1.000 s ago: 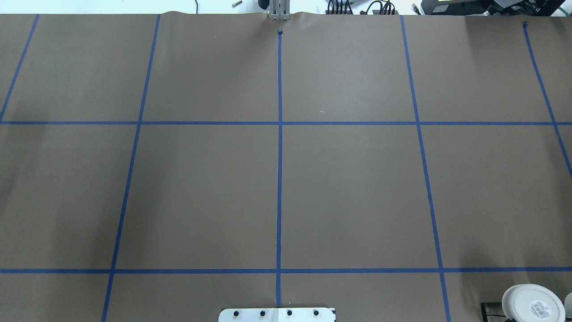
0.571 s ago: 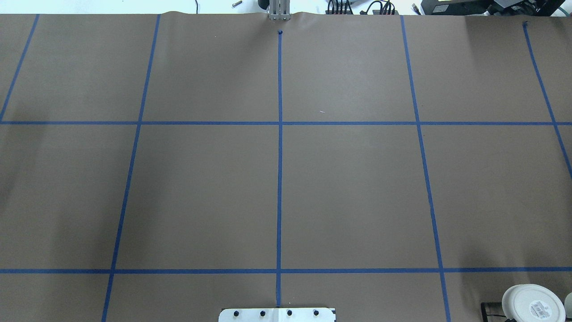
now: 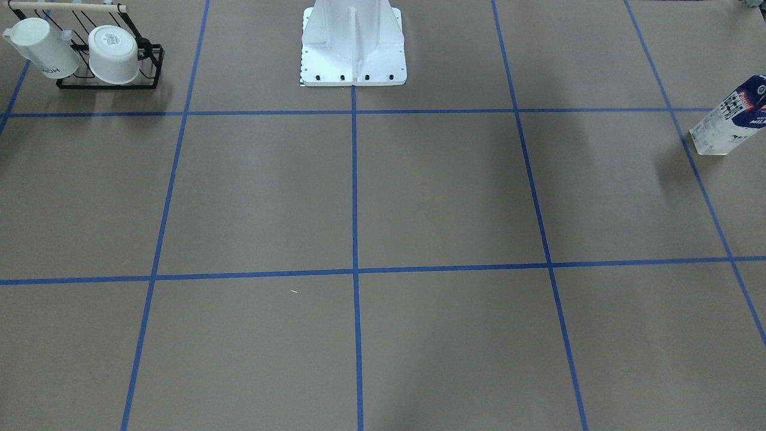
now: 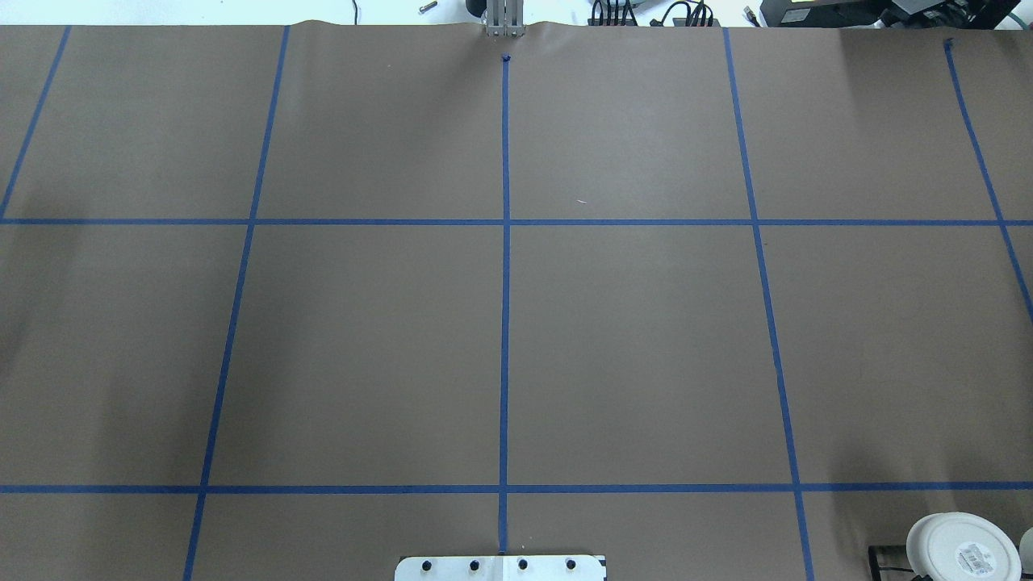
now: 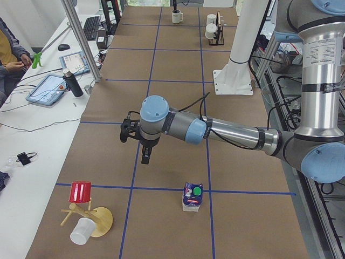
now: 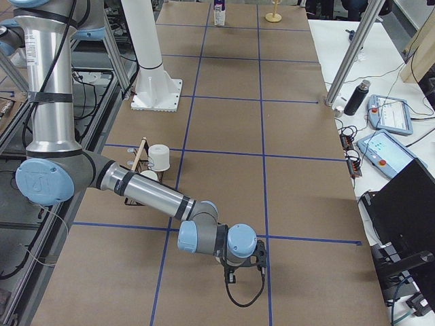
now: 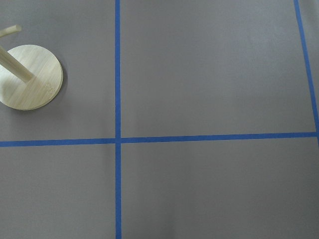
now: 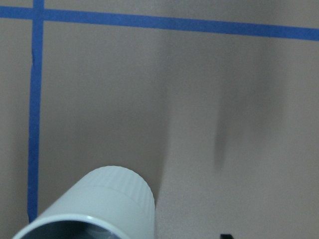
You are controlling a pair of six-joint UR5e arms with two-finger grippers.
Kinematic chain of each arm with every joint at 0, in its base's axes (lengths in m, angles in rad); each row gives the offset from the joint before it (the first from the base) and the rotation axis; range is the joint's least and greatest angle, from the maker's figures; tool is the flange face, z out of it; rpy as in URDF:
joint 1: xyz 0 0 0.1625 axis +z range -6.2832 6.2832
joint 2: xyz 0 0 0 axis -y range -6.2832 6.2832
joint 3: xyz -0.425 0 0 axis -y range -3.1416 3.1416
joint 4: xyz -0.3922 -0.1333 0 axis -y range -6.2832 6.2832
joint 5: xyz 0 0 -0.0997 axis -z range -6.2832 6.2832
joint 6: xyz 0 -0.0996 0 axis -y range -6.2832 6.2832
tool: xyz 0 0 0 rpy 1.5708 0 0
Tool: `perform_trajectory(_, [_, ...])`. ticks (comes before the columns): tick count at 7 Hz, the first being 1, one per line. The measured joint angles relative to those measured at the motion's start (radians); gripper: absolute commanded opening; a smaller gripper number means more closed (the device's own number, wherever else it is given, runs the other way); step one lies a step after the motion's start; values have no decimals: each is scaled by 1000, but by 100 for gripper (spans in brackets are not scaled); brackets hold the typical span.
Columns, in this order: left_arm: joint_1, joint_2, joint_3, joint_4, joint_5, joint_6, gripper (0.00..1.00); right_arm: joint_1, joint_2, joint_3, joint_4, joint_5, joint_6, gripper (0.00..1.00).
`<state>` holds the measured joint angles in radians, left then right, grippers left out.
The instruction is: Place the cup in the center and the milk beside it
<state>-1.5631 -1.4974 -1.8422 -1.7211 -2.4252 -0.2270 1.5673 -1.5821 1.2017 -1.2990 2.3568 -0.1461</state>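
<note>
The milk [image 5: 192, 197] stands upright near the table's left end, white below, blue on top, with a green cap. It also shows in the front view [image 3: 727, 120] and far off in the right view [image 6: 219, 12]. The cup [image 5: 177, 16] is a small white mug with a dark inside at the far right end. A white round vessel with a grey inside [image 8: 99, 209] fills the bottom of the right wrist view and may be that cup. My left gripper [image 5: 145, 159] hangs above the table, apart from the milk. My right gripper [image 6: 232, 274] is low near the right end. The left one is open; I cannot tell whether the right one is open or shut.
A black wire rack [image 3: 108, 66] with two white mugs stands near my base [image 3: 353, 42] on my right side. A wooden cup tree [image 5: 91, 221] with a red cup [image 5: 80, 191] and a white plastic cup [image 5: 81, 232] stands near the milk; its base shows in the left wrist view [image 7: 30, 77].
</note>
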Motion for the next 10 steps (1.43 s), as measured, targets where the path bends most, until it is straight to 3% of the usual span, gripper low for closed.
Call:
perform_trajectory(2, [-3,0,-2,-1,-1,0,99,-1,3,24,0,54,22,0])
perform_trajectory(3, [-6,6,-7,-1,-2,1,99,-1,3,95,-28,93,82,0])
perform_trajectory(4, [-7,19,-21,-2,-3,1,99,-23,3,243,-115,111,193,0])
perform_trajectory(6, [-8,50,-50,-4,-3,2,99,-213,36,591,-289,101,615,0])
perform_trajectory(7, [-8,57,-56,-5,-3,2,99,-360,125,691,-317,56,905,0])
perform_trajectory(8, [-8,59,-57,-9,-3,2,99,-539,287,718,-331,-42,1241,0])
perform_trajectory(9, [-9,61,-56,-16,-2,2,98,-688,475,661,-336,-139,1521,0])
perform_trajectory(10, [-10,62,-57,-19,-2,3,99,-781,646,546,-337,-202,1687,0])
